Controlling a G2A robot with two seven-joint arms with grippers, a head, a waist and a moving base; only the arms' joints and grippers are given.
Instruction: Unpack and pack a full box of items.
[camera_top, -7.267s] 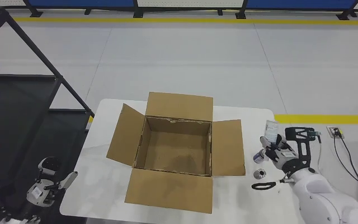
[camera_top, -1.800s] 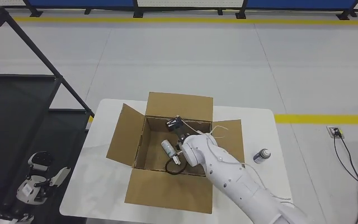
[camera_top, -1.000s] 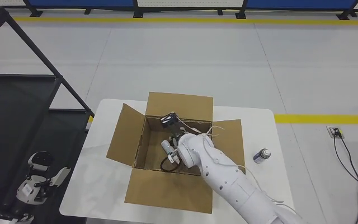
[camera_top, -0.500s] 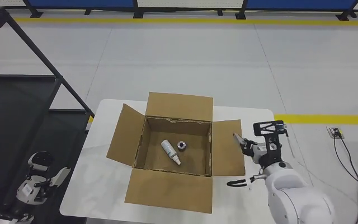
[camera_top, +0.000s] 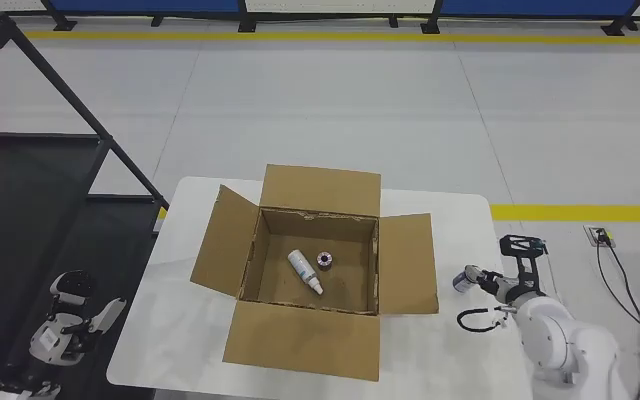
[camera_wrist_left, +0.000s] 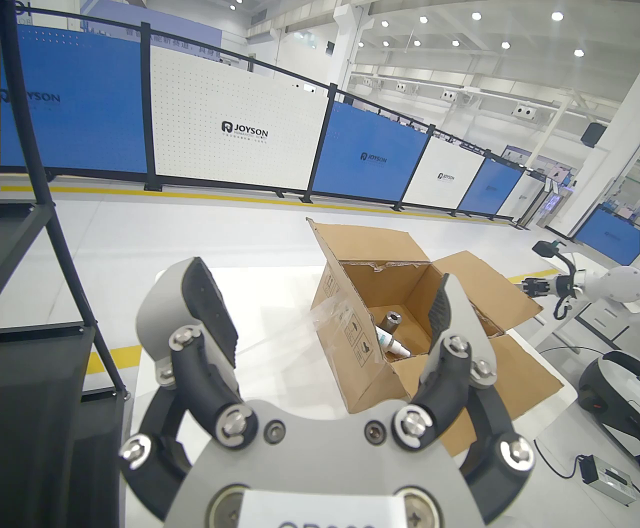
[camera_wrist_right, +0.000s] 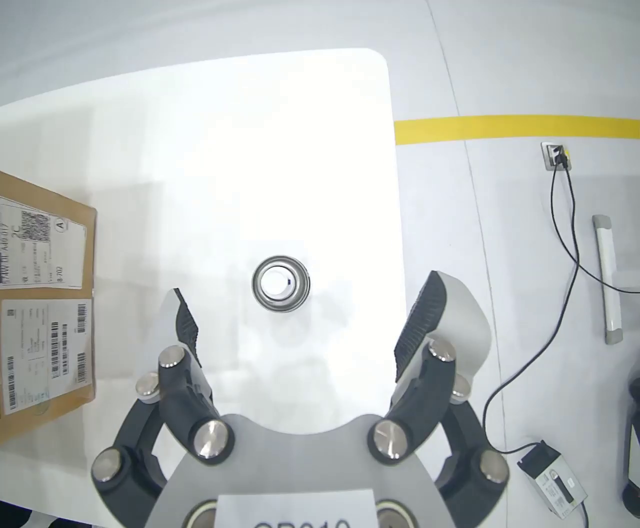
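Right wrist view: right gripper (camera_wrist_right: 306, 281), jaws apart, hangs by the metal can (camera_wrist_right: 281, 283); I'd centre on it, then lower straight. The left gripper (camera_wrist_left: 319, 270) has jaws apart too.

One cardboard box (camera_top: 300, 340), one white bottle (camera_top: 304, 270), two metal cylinders (camera_top: 324, 260) (camera_top: 466, 279), one table (camera_top: 190, 300).

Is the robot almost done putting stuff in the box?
Partly. A white bottle and a small metal piece already lie inside the open box. Nothing is in hand: the right gripper hangs open over a metal can standing on the table beside the box. That can is left to pack, and the flaps are not yet closed.
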